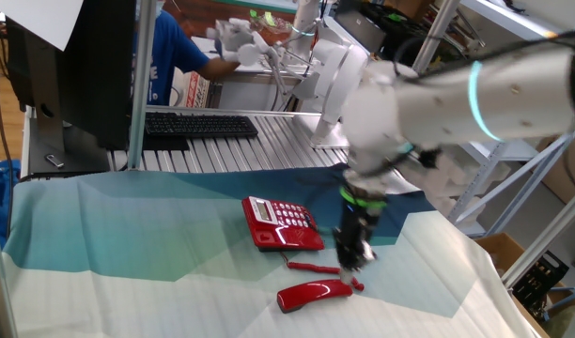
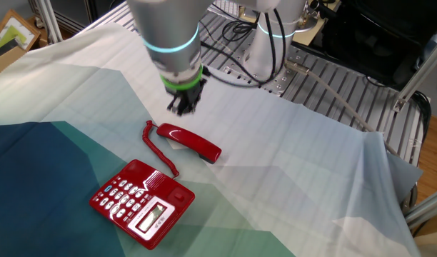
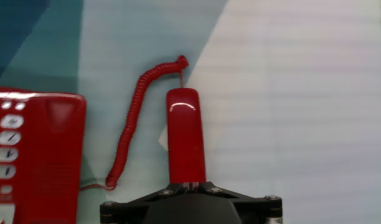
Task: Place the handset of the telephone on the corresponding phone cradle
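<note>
Jaws cannot be judged open or closed from any view: the gripper (image 1: 356,255) hangs just above one end of the handset (image 1: 313,294) in one fixed view, fingers blurred, and seems to hold nothing. The handset lies flat on the cloth, apart from the telephone (image 1: 281,223), with the coiled cord (image 1: 311,268) between them.

From the other fixed view, the gripper (image 2: 181,106) sits near the handset, and the phone cradle (image 2: 163,188) beside the keypad is empty (so the placing is not yet done).

Looking along the hand view, the handset (image 3: 185,134) runs straight out from the gripper mount, the telephone (image 3: 32,152) off to the side. By my reading, grasping, lifting and seating all remain.
</note>
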Robot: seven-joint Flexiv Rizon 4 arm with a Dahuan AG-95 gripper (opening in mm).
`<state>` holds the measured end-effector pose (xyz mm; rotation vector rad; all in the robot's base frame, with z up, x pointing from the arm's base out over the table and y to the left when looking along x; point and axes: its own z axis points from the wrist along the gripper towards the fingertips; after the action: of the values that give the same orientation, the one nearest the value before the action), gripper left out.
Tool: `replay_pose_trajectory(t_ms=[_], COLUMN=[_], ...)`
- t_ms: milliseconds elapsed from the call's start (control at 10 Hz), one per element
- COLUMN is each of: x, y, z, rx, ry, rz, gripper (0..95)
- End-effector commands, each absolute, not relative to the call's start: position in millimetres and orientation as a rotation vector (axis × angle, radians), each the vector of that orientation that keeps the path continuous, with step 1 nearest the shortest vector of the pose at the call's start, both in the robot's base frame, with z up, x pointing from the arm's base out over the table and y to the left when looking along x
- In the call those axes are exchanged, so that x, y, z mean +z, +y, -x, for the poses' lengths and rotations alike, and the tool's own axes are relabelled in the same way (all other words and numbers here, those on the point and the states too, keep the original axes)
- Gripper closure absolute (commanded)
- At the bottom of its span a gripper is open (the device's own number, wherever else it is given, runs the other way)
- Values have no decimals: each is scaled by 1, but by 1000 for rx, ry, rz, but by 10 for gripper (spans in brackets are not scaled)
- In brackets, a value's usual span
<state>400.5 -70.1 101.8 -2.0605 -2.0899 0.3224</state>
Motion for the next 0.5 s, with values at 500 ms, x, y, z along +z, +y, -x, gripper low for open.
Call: replay_pose_trajectory(t_ms=[500], x=[108], y=[-62], z=[-397], rx=[-149], ry=[-2480], rz=[1842], gripper=[950])
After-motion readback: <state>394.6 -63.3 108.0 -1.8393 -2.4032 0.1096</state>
